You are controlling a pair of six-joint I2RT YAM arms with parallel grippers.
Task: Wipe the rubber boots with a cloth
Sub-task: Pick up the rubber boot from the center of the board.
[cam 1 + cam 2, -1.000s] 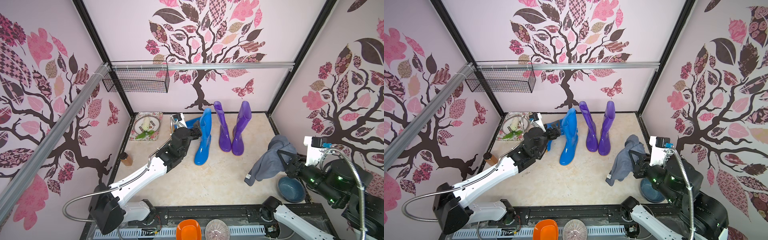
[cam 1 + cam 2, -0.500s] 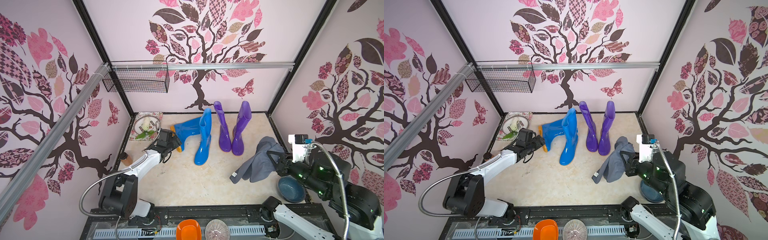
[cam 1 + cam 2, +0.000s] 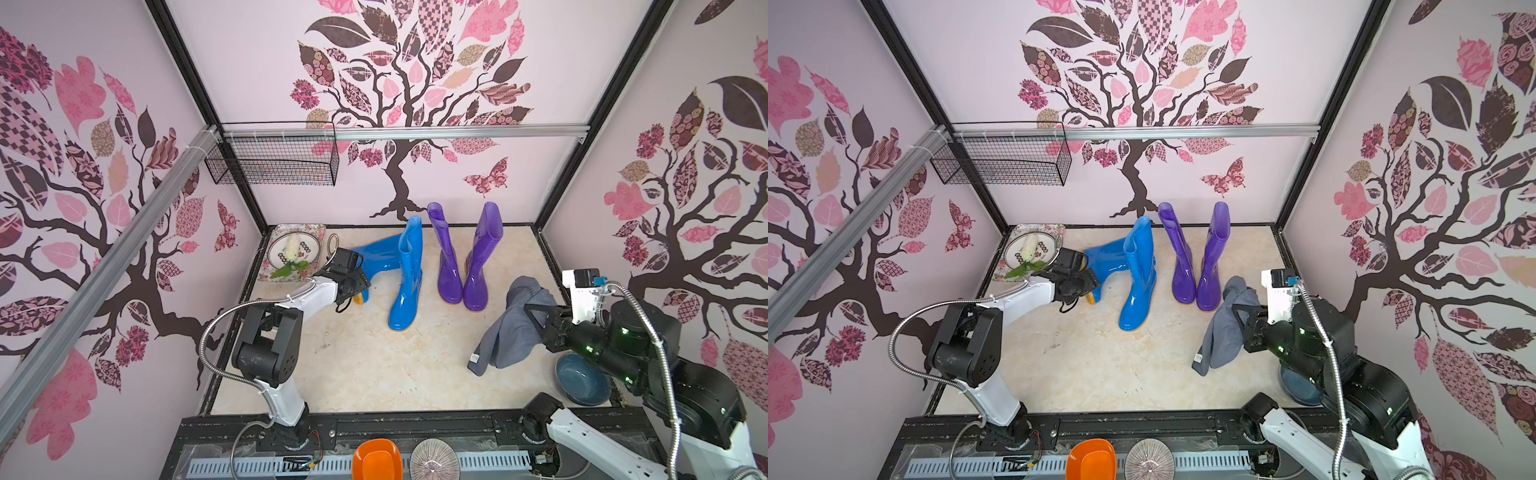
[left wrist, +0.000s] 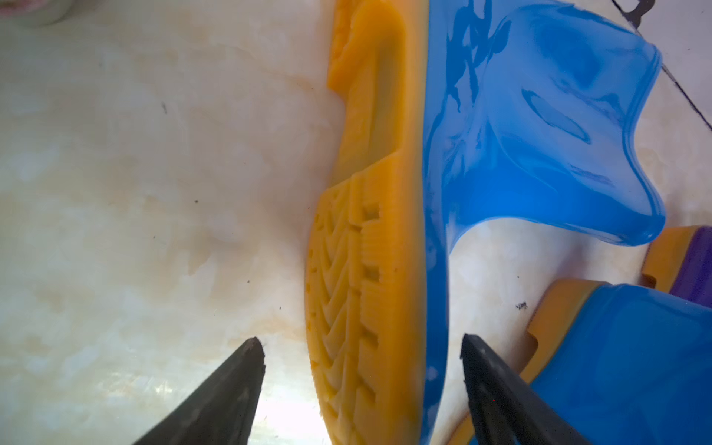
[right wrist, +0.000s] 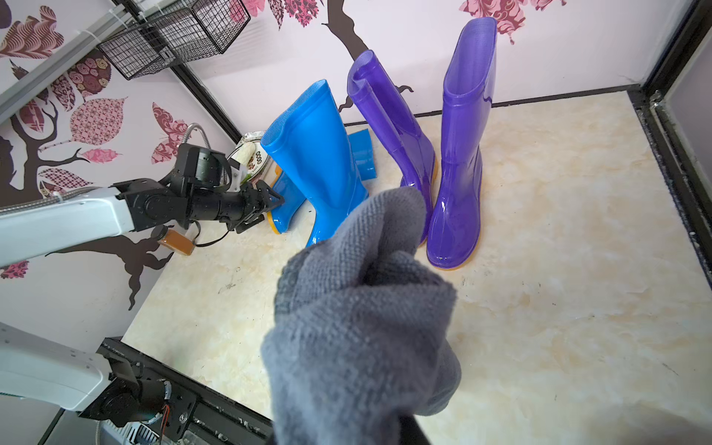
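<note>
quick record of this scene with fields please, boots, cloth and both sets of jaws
upright boots: blue boot and purple boots, standing side by side near the back wall
fallen boot: second blue boot, on its side behind the upright blue one, orange-yellow sole exposed
left jaws: open, one either side of that sole's toe end, not closed on it
right jaws: shut on the cloth
cloth: grey, hanging down near the purple boots, not on any boot
wiping: no cloth-to-boot contact visible
</note>
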